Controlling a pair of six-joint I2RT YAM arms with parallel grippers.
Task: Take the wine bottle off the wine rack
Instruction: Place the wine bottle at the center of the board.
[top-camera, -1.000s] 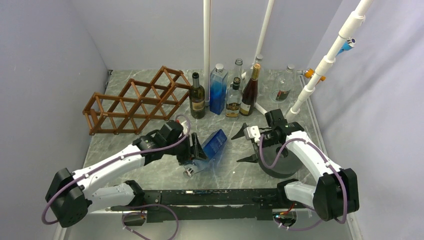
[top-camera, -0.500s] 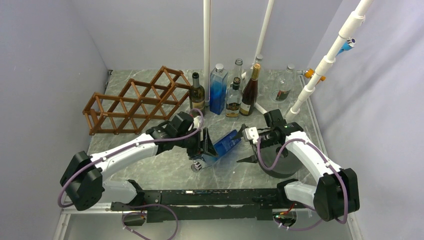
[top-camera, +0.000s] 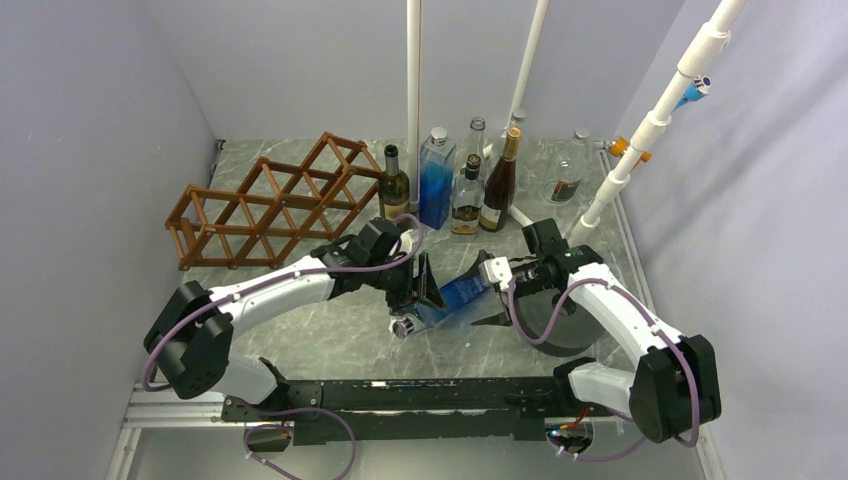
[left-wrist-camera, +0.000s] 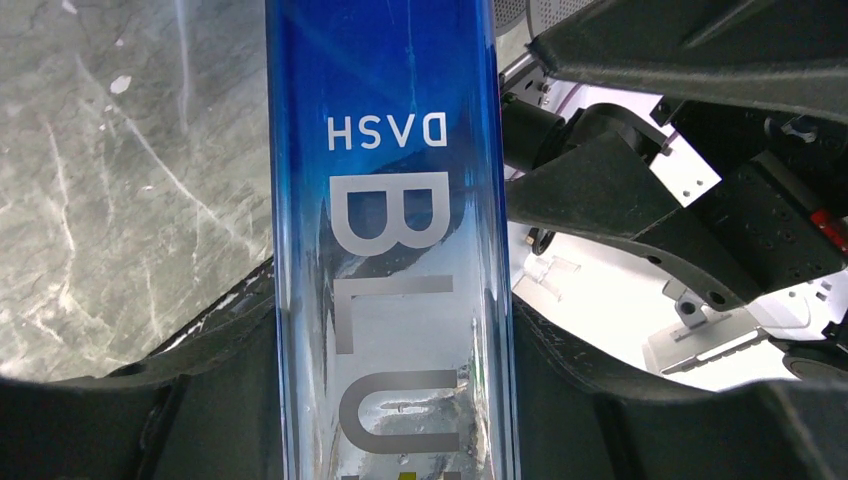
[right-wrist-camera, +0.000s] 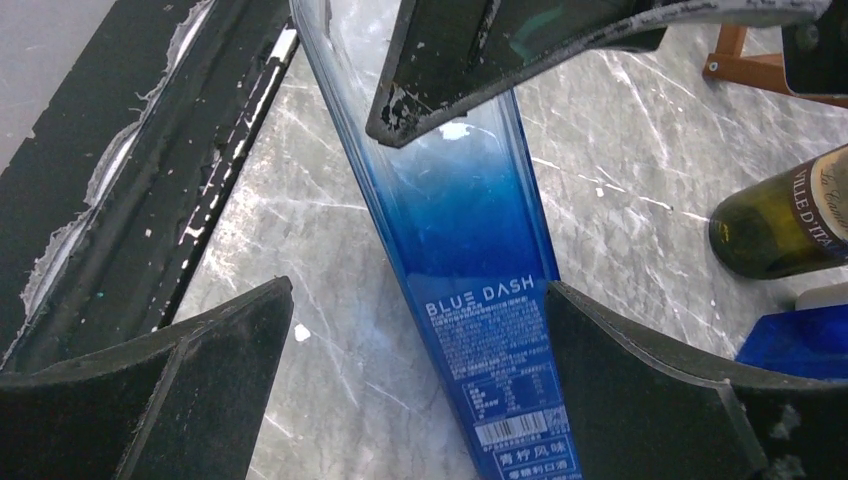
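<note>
The left jaws pinch the blue wine bottle (top-camera: 462, 294), tilted over the worktop (top-camera: 330, 335) centre, cap toward 7 o'clock. The right jaws stand spread around its base end. The wine rack (top-camera: 270, 205) sits at 10 o'clock, well apart.

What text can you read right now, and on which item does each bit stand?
"DASH" and large "BLU", cut off at the frame edge: tall blue-to-clear square glass bottle, left wrist view.
"BLUE DASH": same bottle, right wrist view; fine print, barcode and Chinese lines below are too small to read.
"VILLE", rest cut off: label of dark green glass bottle.
Labels on upright bottles by the back wall: too small to read.
</note>
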